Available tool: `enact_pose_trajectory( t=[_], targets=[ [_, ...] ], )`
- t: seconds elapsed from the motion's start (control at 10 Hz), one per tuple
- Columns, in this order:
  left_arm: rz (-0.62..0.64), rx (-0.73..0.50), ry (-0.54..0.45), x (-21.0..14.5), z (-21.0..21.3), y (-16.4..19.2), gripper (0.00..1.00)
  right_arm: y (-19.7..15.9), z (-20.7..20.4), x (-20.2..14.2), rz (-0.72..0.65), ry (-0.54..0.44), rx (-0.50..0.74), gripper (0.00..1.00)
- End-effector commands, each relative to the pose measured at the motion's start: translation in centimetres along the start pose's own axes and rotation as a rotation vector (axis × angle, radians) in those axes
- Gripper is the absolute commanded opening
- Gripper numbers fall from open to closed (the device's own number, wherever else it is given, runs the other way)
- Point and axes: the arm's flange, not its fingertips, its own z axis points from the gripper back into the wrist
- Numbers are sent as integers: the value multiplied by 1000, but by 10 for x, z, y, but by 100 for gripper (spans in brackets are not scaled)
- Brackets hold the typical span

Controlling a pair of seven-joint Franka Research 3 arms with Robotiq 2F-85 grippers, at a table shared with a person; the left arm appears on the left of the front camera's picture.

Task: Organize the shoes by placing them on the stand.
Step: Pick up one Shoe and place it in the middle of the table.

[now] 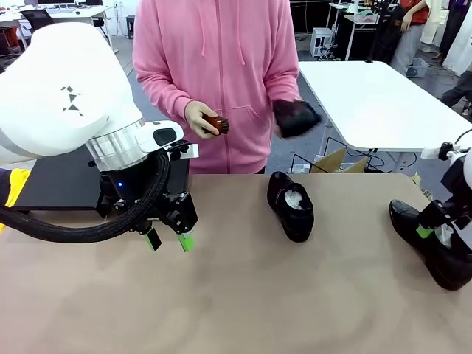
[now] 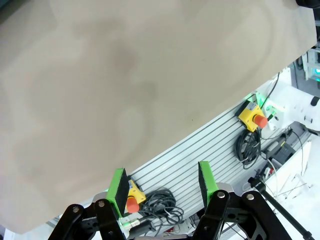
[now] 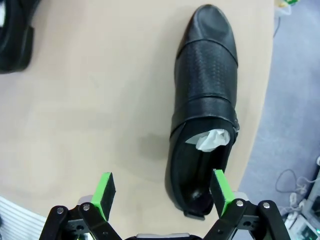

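The left gripper (image 1: 169, 239) hangs well above the table (image 1: 243, 310) at the near left. Its green fingers (image 2: 118, 186) stand apart with only bare tabletop under them. Behind that arm, at the far left, lies the stand (image 1: 51, 181), partly hidden, with no shoe on the part that shows.

The middle shoe (image 1: 291, 205) sits on the table near the centre, well apart from both grippers, white paper showing in its opening.

The right-hand shoe (image 3: 205, 110) lies at the table's right edge under the right gripper (image 3: 162, 190), toe pointing away from the gripper. The right gripper's fingers are spread wide. One finger is over the shoe's heel opening and the other over bare table beside it, so the shoe sits off to one side of the gap. Whether a pad touches the leather I cannot tell.

At the far side a person (image 1: 217, 66) holds a brown brush (image 1: 217, 124) in one hand and, in the other, a dark object (image 1: 296, 116), possibly another shoe, though it is blurred.
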Motion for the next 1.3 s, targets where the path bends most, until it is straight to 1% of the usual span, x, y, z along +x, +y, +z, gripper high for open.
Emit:
enact_pose_trajectory(
  t=[0.0,0.4,0.5,0.6,1.0,1.1,1.2],
  targets=[
    [-1,-23,-13,-3,-1,2,73,1,-20,2,-40,21,-80,100],
    [-1,-23,-13,-3,-1,2,73,2,-48,-2,-59,69,-73,100],
    [-1,-23,-13,-3,-1,2,73,1,-57,-1,-56,79,-53,100],
    [-1,-23,-13,-3,-1,2,73,0,-61,-3,-48,81,-45,95],
    [-1,-23,-13,-3,-1,2,73,0,-62,-4,-46,27,-67,31],
    [-1,-23,-13,-3,-1,2,73,-1,-63,-7,-46,28,-60,14],
    [-1,-23,-13,-3,-1,2,73,-2,-64,-7,-48,25,-54,0]
  ],
)
